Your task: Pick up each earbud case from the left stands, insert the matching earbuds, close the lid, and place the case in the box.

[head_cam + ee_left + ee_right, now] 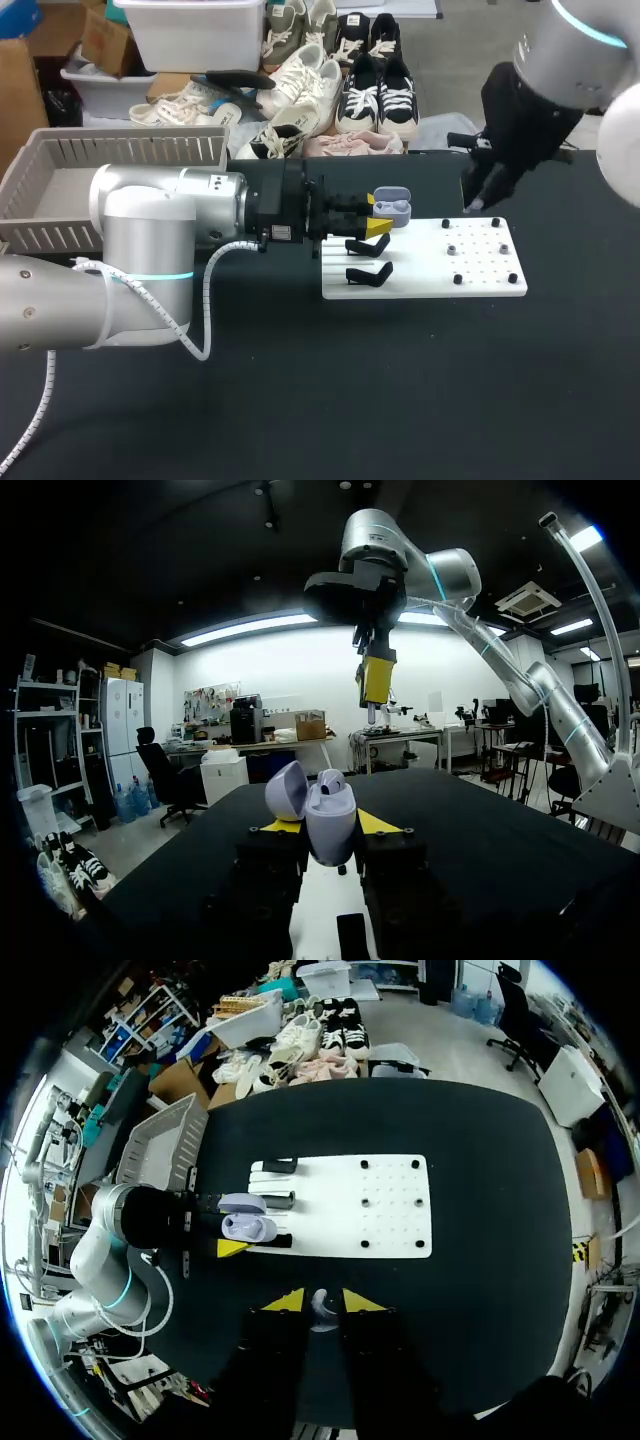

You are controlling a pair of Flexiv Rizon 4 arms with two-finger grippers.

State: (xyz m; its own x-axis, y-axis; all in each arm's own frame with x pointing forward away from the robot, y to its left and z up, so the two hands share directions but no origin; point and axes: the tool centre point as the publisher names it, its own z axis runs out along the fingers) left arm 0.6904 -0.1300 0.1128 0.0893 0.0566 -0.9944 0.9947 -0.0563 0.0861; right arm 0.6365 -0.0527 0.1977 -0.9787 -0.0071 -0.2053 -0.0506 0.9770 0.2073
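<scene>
A lavender earbud case point(393, 208) with its lid open is clamped between the yellow-tipped fingers of my left gripper point(378, 214), just above the left end of the white stand board point(425, 275). In the left wrist view the case point(328, 825) stands upright between the fingers, lid point(287, 790) tipped back. My right gripper point(322, 1302) hangs high over the board's near edge, shut on a small white earbud point(321, 1307). Seen from the left wrist, the right gripper point(377, 685) points down above and beyond the case.
Three black stands point(368, 258) stick up from the board's left part, and small pegs point(480, 250) dot its right part. A grey slatted box point(60, 190) sits at the table's far left, behind my left arm. Shoes lie beyond the far edge.
</scene>
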